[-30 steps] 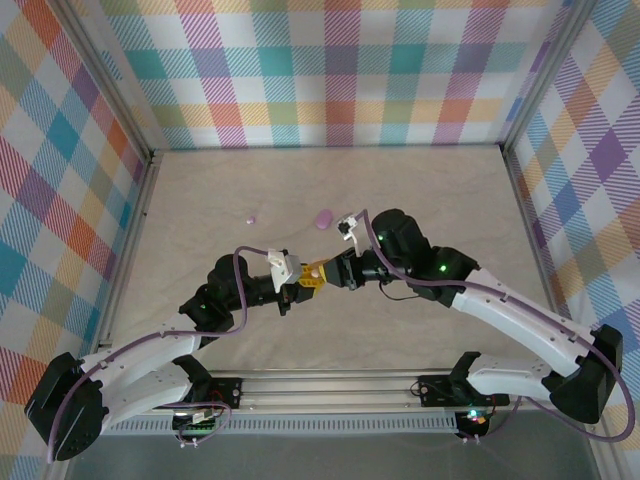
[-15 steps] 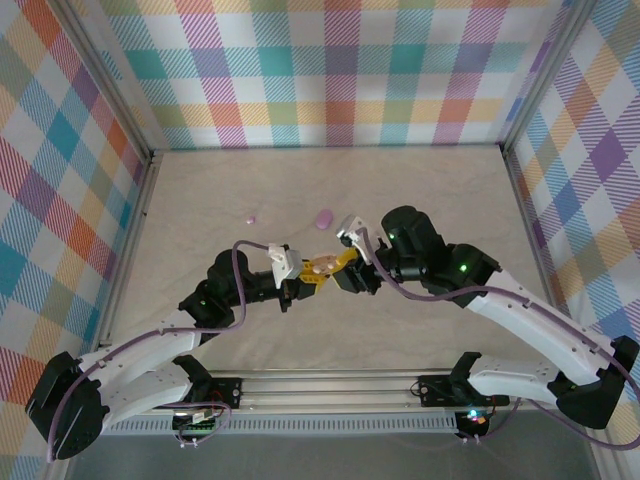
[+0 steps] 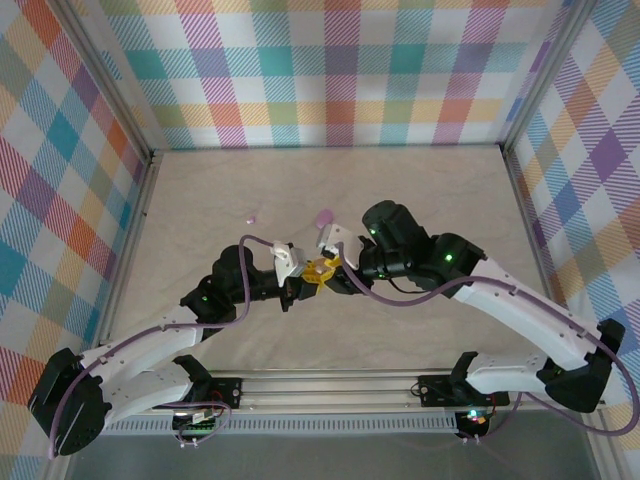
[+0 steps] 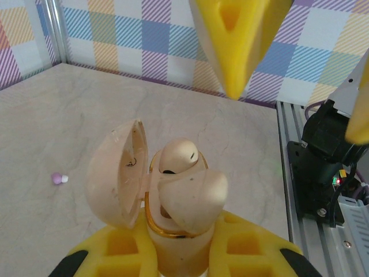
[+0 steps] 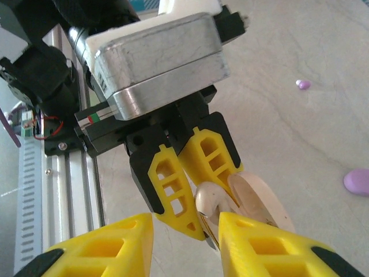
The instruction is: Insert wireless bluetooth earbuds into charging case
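Clamping charging case [image 4: 173, 231] in left claw [image 4: 180, 257], hovering right claw [image 5: 184, 236] parted close by; risking knocking the barely seated earbud [image 4: 179, 157] loose.

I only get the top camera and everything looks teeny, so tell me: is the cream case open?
Observer: Yes. In the left wrist view the cream case has its lid tipped open to the left.
Operator: Is a bud inside?
Observer: One cream bud sits in the opening; a second cream bud lies across the front.
Operator: Is the right arm pinching it?
Observer: No. The right gripper has its jaws apart; one yellow tip hangs above the case, clear of it.
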{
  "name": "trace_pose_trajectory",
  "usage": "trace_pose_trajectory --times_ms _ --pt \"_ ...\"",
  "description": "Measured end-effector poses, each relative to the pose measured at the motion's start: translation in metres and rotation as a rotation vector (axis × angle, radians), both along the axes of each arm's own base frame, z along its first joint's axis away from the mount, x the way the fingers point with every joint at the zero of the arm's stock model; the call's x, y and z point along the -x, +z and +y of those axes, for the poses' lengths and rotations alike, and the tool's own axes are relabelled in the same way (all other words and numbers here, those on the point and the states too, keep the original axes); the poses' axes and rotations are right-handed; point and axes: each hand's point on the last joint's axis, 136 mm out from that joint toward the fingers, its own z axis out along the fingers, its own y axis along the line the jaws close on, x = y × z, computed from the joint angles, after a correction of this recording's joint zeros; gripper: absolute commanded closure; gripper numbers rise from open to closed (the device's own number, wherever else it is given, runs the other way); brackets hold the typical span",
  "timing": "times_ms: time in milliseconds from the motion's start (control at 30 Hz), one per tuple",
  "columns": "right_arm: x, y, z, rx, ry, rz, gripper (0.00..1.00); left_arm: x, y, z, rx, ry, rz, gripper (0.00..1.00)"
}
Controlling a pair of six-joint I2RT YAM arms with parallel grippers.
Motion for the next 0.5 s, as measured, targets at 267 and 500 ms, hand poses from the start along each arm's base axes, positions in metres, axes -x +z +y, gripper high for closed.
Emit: trace_pose_trajectory --times_ms 267,500 --pt "-0.003 -0.011 0.007 0.062 0.021 -0.041 0.64 0.001 -0.004 0.001 -0.012 0.0 0.014 1.0" --pt "-0.009 -0.015 0.009 0.103 0.019 -0.099 0.62 0.001 -0.004 0.001 -0.012 0.0 0.014 1.0"
